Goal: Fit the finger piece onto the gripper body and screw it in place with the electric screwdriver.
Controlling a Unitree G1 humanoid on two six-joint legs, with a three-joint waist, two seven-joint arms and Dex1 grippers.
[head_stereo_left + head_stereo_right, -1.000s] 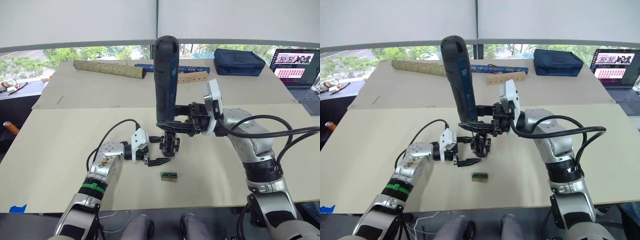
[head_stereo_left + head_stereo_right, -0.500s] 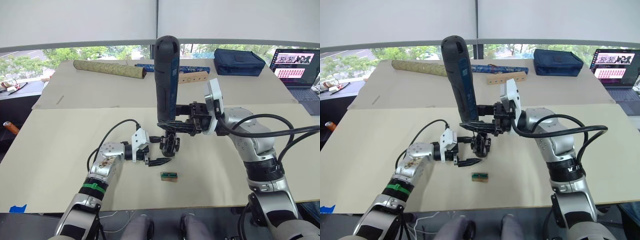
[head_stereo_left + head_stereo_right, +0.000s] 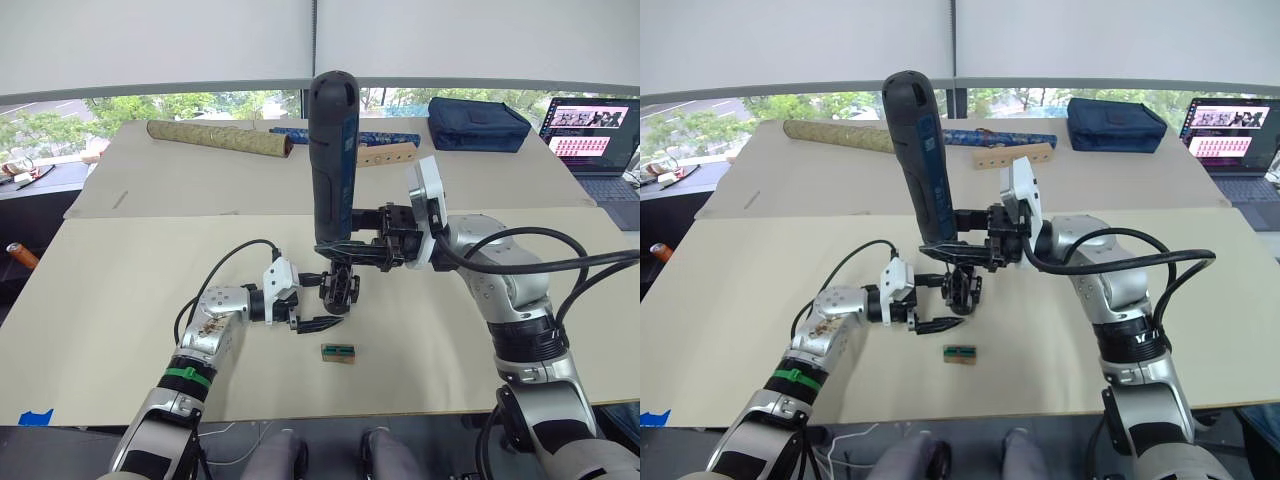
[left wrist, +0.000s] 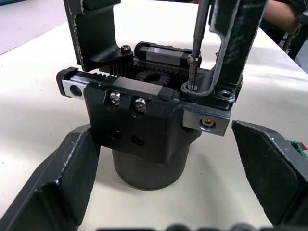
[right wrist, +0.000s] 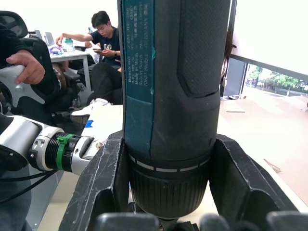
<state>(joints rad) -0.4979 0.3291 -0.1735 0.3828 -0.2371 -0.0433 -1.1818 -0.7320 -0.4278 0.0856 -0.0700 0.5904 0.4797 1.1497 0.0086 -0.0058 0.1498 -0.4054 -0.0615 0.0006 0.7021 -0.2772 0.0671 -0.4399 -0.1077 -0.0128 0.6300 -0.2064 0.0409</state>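
Landmark = gripper body (image 3: 339, 288), standing on its round base on the tan table (image 3: 110, 300), near the front-centre.

R gripper (image 3: 345, 246) directly above the body, clamped on the electric screwdriver (image 3: 331, 160) at its lower collar; both fingers pressed to the barrel in wrist view. Driver upright, rounded end up, leaning slightly. Its thin metal bit (image 4: 197, 33) comes straight down onto a screw (image 4: 192, 72) standing in a hole at the body's top corner; screw head not yet seated.

Finger piece (image 4: 236, 45) upright on top of the body, just beside that screw. Second upright finger (image 4: 94, 33) on the body's other side, gear rack betw. them.

L gripper (image 3: 312, 310) just left of the body at base level, spread wide; fingers (image 4: 62, 183) flank the base w/o touching it, nothing held.

Small tan-and-green block (image 3: 338, 352) just in front of the body, apart from it. Patterned rolls (image 3: 219, 138), wooden strip w/ holes (image 3: 386, 153), blue case (image 3: 477, 124) well behind the body; laptop (image 3: 593, 135) far back-right.
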